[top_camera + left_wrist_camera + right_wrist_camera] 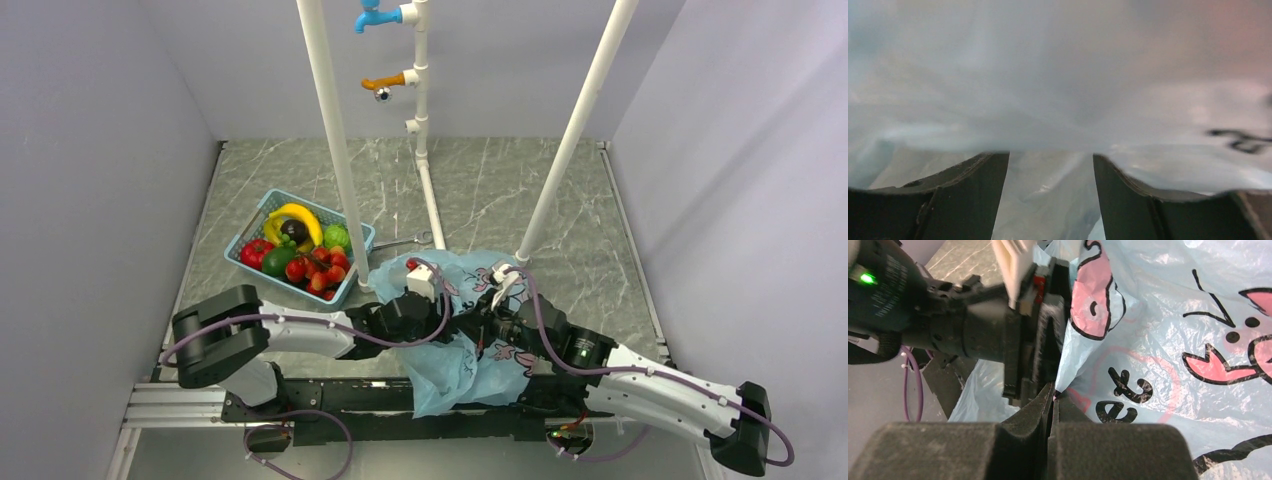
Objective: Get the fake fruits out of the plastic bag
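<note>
1. Blue translucent film, one plastic bag [455,365], lies crumpled on the grey marbled surface [500,190], directly under both pincers.
2. Two fingers of the left pincer [1050,197] stand apart. Bag film is draped over their tips and shows in the gap between them.
3. Two fingers of the right pincer [1052,400] are pressed together, clamped on a fold of the bag just beside the left pincer's body.
4. Well to the left of the left pincer sits one blue basket [250,222] holding the fake fruits [318,270]: about six small red pieces, one larger red one [255,250], one dark green one [278,262] and one dark brown one [293,230].
5. One bunch of yellow bananas [300,218] and one light green piece [336,237] lie in the same basket.
</note>
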`<state>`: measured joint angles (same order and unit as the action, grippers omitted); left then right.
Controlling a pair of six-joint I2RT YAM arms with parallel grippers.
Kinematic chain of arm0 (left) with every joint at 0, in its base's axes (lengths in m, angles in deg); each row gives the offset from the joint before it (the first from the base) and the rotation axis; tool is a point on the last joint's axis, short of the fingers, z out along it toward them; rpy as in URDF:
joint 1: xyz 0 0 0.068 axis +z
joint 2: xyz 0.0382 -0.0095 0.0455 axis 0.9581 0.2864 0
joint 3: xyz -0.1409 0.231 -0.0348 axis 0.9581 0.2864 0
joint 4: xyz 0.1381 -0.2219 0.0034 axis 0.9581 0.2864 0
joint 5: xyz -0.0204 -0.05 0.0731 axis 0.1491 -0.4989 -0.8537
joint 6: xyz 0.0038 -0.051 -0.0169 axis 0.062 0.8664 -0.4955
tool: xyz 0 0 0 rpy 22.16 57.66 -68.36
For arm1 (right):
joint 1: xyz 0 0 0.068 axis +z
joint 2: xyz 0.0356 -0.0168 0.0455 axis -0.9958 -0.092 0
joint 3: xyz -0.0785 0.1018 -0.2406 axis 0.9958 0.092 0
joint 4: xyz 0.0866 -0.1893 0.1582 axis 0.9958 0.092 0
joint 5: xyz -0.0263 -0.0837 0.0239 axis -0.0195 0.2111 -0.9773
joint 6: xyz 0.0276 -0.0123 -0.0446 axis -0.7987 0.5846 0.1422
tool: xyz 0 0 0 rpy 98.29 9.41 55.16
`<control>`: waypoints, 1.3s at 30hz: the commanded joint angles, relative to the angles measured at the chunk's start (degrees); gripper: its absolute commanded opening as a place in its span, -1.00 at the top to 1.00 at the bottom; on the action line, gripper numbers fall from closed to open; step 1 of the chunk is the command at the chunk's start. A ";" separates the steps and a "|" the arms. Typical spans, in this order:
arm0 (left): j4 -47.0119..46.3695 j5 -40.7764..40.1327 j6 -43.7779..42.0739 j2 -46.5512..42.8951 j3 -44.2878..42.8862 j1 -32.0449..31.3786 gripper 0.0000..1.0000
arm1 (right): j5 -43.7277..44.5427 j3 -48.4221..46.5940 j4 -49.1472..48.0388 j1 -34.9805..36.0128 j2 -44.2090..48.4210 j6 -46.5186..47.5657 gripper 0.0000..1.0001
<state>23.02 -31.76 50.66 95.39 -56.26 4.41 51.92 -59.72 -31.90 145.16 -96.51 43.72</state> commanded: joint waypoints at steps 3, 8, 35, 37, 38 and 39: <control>2.31 -5.68 2.00 -12.78 3.38 -0.44 -0.37 | -7.21 -5.08 -7.41 -1.07 -5.81 1.51 1.00; 17.68 -5.25 2.16 -24.80 1.90 -0.35 -0.36 | -21.91 -12.97 -16.03 -4.52 -16.02 2.38 1.00; 23.68 -16.15 5.11 -17.85 0.35 -6.46 -0.43 | -25.97 4.39 -13.15 -11.47 -1.25 -2.05 1.00; 25.70 -18.50 6.45 -16.16 -1.11 -6.26 -0.46 | -26.24 3.49 -12.58 -11.55 -1.86 -1.54 1.00; 25.36 -18.99 6.15 -15.43 -1.32 -6.09 -0.51 | -26.73 3.23 -12.77 -11.57 -2.33 -1.61 1.00; 24.51 -19.39 5.60 -14.67 -1.49 -5.84 -0.57 | -27.16 3.24 -13.36 -11.62 -2.79 -1.81 1.00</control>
<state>49.81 -45.72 55.30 78.86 -54.45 -1.84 24.95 -53.84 -44.23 133.86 -98.45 41.73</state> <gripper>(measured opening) 0.746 0.007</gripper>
